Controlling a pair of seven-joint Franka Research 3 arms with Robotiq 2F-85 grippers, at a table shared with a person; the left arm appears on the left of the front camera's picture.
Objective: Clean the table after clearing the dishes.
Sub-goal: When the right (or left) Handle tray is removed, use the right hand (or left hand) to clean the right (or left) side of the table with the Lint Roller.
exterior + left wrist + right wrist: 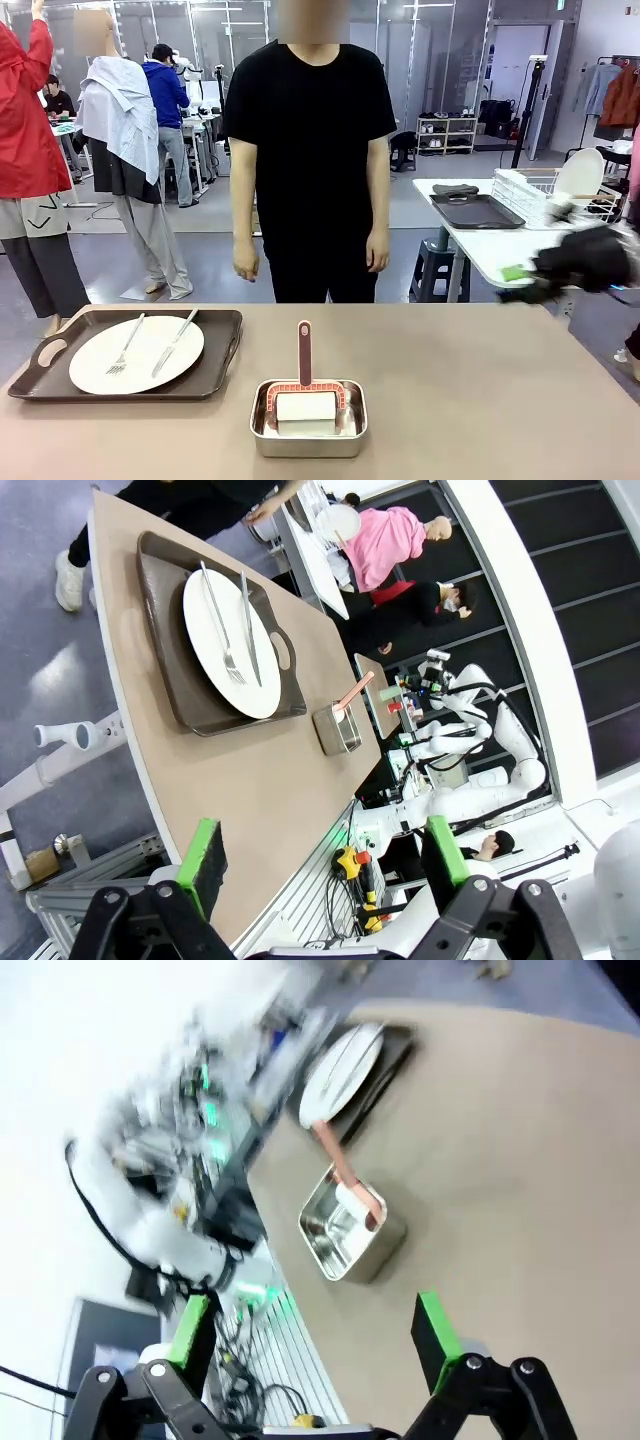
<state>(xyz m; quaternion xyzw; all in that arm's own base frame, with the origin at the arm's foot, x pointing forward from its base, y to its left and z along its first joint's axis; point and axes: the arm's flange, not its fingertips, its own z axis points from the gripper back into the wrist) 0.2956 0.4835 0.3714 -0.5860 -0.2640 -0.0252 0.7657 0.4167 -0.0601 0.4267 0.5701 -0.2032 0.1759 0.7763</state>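
Observation:
On the beige-brown table (pixel 480 380), at its left, a dark tray (pixel 215 375) carries the dishes: a white plate (pixel 95 365) with a fork (pixel 125 348) and a knife (pixel 173 342). The left wrist view looks down on that tray (pixel 165 630) and plate (pixel 205 630) from well above; my left gripper (pixel 322 858) is open and holds nothing. My right gripper (pixel 525 272), blurred, hangs off the table's far right corner. In its own wrist view the right gripper (pixel 312 1335) is open and empty above the table (pixel 520 1160), with the plate (pixel 340 1060) far off.
A steel pan (pixel 308 420) with a pink-handled roller (pixel 305 385) sits at the table's near middle. A person in black (pixel 310 140) stands at the far edge. A white side table (pixel 490 245) at the right holds a dark tray (pixel 475 210) and a wire rack (pixel 545 192).

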